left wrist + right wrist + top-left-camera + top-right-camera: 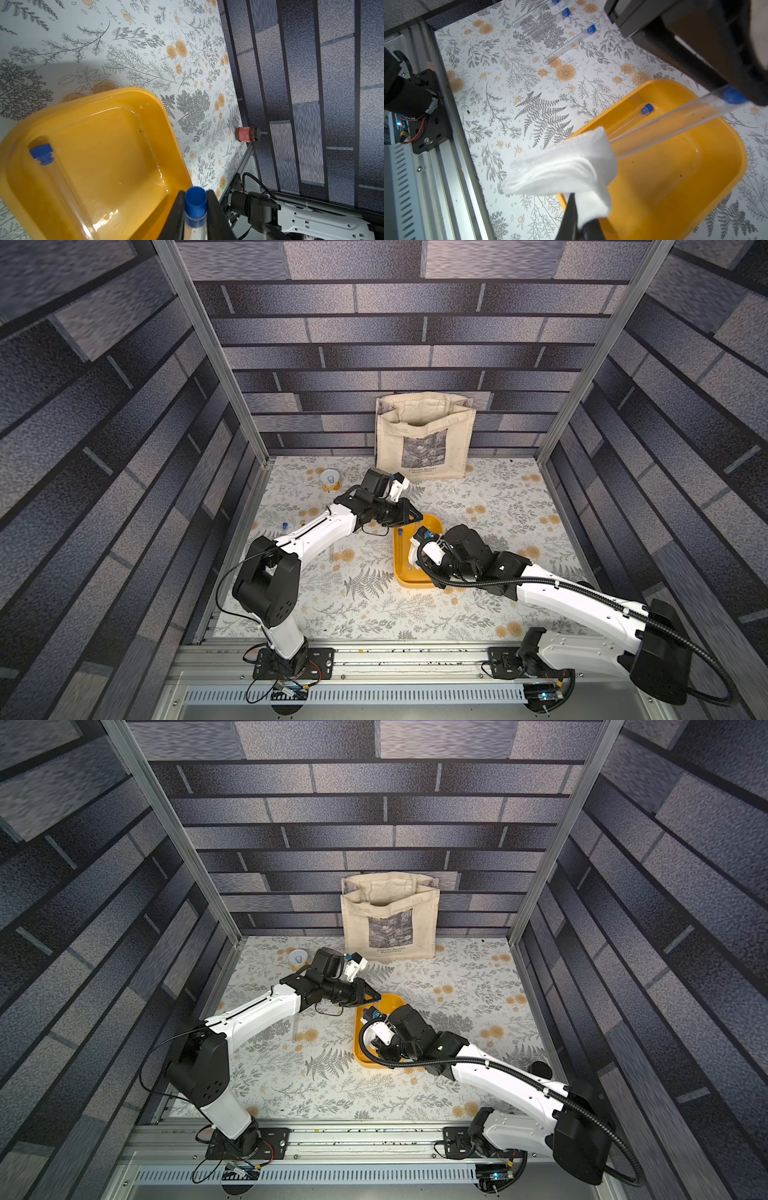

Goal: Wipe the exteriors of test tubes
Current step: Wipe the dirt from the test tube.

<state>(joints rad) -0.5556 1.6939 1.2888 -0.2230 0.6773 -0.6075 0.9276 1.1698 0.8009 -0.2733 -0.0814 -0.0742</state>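
Observation:
My left gripper [195, 200] is shut on the blue-capped end of a clear test tube [675, 124], holding it over the yellow tray [124, 93]. In both top views that gripper [409, 516] [374, 997] hangs above the tray's far end. The right gripper [579, 218] is shut on a folded white cloth [566, 166], which covers the held tube's uncapped end. A second test tube [646, 109] lies inside the tray, its blue cap [42, 154] near the wall. More test tubes [569, 44] lie on the floral table left of the tray.
A cream tote bag [424, 435] leans on the back wall, with a small can [330, 480] at the back left. A red-labelled jar [248, 134] stands by the right wall. The metal rail [374, 659] bearing both arm bases runs along the front.

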